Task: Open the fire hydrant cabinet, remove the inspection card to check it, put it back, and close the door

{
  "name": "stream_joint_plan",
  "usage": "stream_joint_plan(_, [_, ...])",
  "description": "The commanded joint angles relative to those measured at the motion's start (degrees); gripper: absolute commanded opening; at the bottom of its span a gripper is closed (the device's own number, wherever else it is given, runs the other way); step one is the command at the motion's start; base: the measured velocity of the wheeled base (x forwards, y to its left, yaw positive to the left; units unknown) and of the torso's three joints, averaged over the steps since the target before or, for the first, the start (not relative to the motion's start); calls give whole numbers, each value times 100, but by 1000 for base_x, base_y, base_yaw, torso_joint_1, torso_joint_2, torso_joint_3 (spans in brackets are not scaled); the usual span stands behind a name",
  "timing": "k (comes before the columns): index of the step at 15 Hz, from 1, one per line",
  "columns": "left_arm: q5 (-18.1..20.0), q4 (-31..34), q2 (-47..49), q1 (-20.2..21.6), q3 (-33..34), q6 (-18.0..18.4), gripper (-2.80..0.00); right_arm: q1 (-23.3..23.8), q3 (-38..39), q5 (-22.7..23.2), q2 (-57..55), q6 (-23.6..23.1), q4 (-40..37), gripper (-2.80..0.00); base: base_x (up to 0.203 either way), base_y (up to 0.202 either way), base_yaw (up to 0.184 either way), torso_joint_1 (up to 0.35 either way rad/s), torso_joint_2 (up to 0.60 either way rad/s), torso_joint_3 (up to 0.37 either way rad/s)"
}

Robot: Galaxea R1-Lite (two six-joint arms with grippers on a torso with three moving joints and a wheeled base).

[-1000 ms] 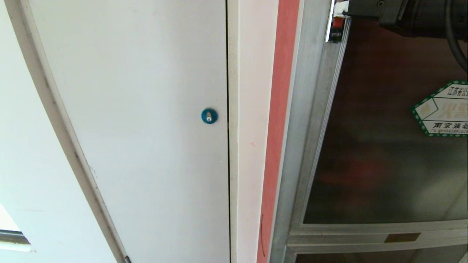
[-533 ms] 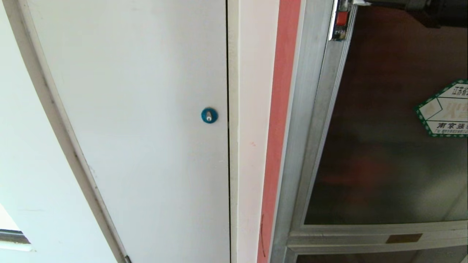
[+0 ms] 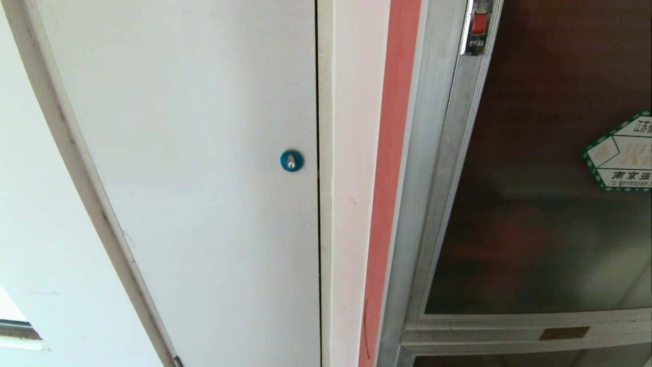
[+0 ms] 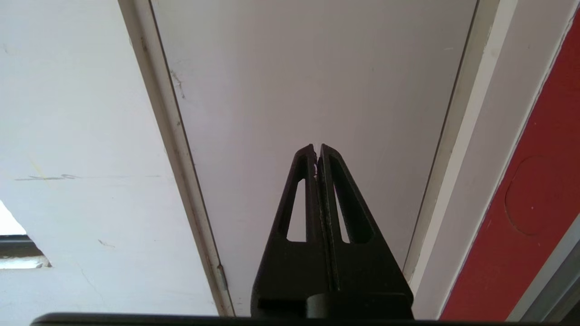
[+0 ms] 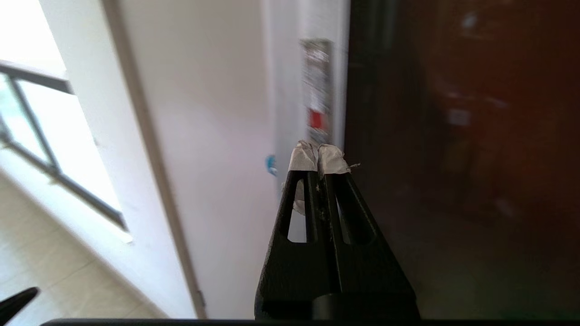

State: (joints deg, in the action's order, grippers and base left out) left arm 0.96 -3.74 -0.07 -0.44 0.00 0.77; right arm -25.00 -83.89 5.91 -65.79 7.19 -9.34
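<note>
Door: the aluminium-framed dark tinted glass door fills the right of the head view, apparently shut flush in the tall silver aluminium-framed fire hydrant cabinet; a green-bordered white hexagonal sticker sits on its glass.
Handling: I judge the door stiff and fairly light on its hinges, the glass smooth, slippery and breakable; best taken at the small red latch or the metal frame edge, never pressed on the pane.
Right gripper: the right gripper, tips wrapped in pale tape, points toward the latch in its wrist view and is apart from it; the jaws are pressed together, holding nothing.
Left gripper: the left gripper is parked facing the plain white door with the blue round lock; jaws closed and empty.
Hidden: the inspection card is not visible; it probably lies behind the tinted glass, where only dim reddish shapes show; the hinge side and the cabinet's top are cut off; the right wrist view is smeared, so the latch's form is hard to make out.
</note>
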Motion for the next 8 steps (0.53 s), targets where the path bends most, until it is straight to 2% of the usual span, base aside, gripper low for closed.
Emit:
stream_joint_plan(1, [0, -4, 7, 0, 141, 2, -280, 645, 811, -19, 1123, 2, 12, -280, 0, 0, 0, 0, 0, 0])
stream_joint_plan(2, [0, -4, 7, 0, 141, 2, -280, 1097, 1157, -28, 1507, 5, 20, -280, 0, 0, 0, 0, 0, 0])
stream_joint_plan(4, [0, -4, 7, 0, 141, 2, -280, 1715, 1757, -177, 2314, 15, 6, -280, 0, 0, 0, 0, 0, 0])
stream_joint_plan(6, [0, -4, 7, 0, 141, 2, -280, 2027, 2324, -547, 3161, 5, -29, -280, 0, 0, 0, 0, 0, 0])
stream_joint_plan(8, [0, -4, 7, 0, 141, 2, -280, 2148, 2742, -765, 3947, -78, -271, -280, 0, 0, 0, 0, 0, 0])
